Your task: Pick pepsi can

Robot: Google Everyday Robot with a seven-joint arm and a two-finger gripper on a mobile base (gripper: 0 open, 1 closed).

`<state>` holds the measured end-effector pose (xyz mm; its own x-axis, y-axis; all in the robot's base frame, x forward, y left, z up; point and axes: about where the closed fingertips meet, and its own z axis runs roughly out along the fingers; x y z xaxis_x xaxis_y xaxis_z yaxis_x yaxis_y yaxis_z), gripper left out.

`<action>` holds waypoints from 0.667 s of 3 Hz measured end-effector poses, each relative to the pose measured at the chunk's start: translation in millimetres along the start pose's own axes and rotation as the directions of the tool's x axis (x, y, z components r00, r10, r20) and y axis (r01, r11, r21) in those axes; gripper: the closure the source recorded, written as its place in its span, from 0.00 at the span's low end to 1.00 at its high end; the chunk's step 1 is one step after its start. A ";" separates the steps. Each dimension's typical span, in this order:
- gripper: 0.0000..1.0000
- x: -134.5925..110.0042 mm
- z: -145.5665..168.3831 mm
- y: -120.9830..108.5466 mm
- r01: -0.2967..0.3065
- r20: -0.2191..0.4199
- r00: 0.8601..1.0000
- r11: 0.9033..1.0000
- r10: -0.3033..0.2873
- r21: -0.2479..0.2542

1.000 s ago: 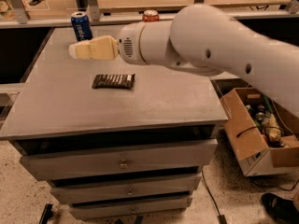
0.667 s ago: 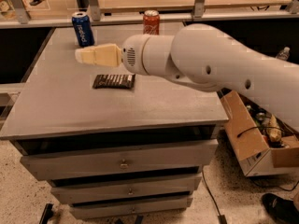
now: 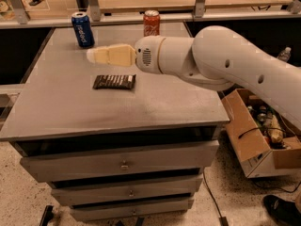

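The pepsi can point(image 3: 83, 29), dark blue with white lettering and a silver top, stands upright at the back left of the grey cabinet top point(image 3: 155, 102). My gripper point(image 3: 94, 55), cream-coloured, points left over the cabinet top. Its tip hovers just right of and in front of the can, not touching it. My thick white arm point(image 3: 221, 60) reaches in from the right.
A red Coca-Cola can point(image 3: 151, 23) stands at the back, behind my wrist. A dark snack bar wrapper point(image 3: 114, 82) lies flat below the gripper. A metal rail point(image 3: 141, 18) runs behind the cabinet. An open cardboard box point(image 3: 254, 142) of clutter sits on the floor to the right.
My gripper and arm have moved right and slightly down, so the tip is farther from the pepsi can's side. The Coca-Cola can has come out from behind the arm.
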<state>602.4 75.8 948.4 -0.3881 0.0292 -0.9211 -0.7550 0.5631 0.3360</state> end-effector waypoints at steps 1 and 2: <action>0.00 -1.5 2.5 -15.9 0.066 -0.084 0.994 0.997 -0.069 -0.029; 0.00 -0.5 9.9 -32.8 0.107 -0.158 0.982 0.994 -0.107 -0.006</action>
<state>632.6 65.5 935.8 -0.3837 -0.1621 -0.9091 -0.7953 0.5583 0.2361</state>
